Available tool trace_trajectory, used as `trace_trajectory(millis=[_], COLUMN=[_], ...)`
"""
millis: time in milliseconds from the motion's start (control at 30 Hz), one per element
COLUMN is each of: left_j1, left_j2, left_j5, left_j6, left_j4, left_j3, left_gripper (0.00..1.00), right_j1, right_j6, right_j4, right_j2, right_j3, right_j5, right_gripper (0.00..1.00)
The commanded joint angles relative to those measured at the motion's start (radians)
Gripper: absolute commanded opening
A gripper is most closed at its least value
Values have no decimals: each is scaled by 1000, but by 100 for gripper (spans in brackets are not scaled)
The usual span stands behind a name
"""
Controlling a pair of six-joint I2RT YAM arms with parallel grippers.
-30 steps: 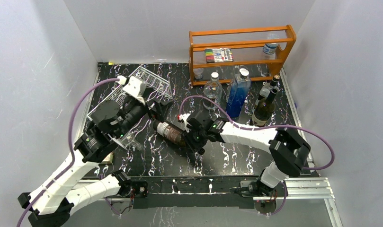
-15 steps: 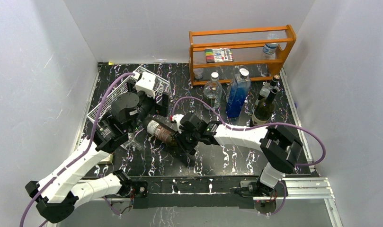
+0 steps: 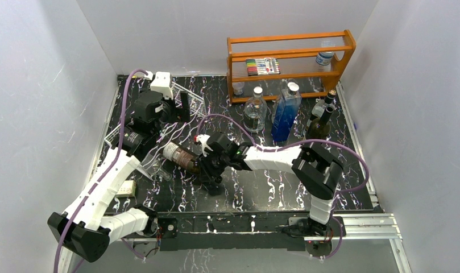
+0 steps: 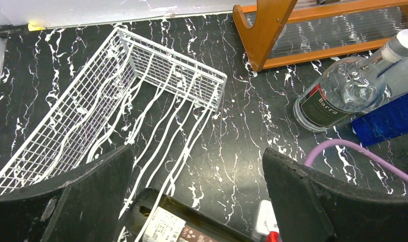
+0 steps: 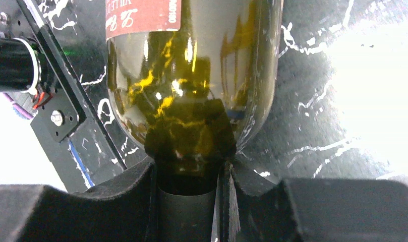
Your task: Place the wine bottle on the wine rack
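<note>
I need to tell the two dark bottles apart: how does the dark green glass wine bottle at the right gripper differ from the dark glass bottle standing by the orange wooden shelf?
The dark green glass wine bottle lies on its side, base toward the white wire rack; the dark standing bottle is upright. The right gripper clamps the wine bottle's neck; no gripper holds the standing bottle. Both are dark glass with narrow necks.

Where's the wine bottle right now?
Top view: the wine bottle is on its side left of centre, neck gripped by the right tool, beside the wine rack.
</note>
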Motion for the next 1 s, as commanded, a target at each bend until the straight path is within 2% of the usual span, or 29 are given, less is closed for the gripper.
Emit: trace_trajectory(millis=[0, 133, 467, 800, 967], left_j1=[20, 25, 26, 25, 25], left_j2=[11, 15, -34, -104, -116], left_j5=[31, 13, 21, -37, -35], left_j6=[-41, -55, -59, -59, -55], left_j4=[-6, -35, -45, -80, -90], left_j3=[70, 115, 110, 89, 72], left_gripper=[98, 98, 98, 98, 98], right_j1=[2, 2, 1, 3, 4], right_j6=[-10, 9, 32, 98, 101], right_j4=[223, 223, 231, 119, 80], right_j2=[52, 126, 276, 414, 456], right_j3=[168, 261, 416, 596, 648], right_j5=[-56, -40, 17, 35, 38], right_gripper=[0, 0, 0, 0, 4])
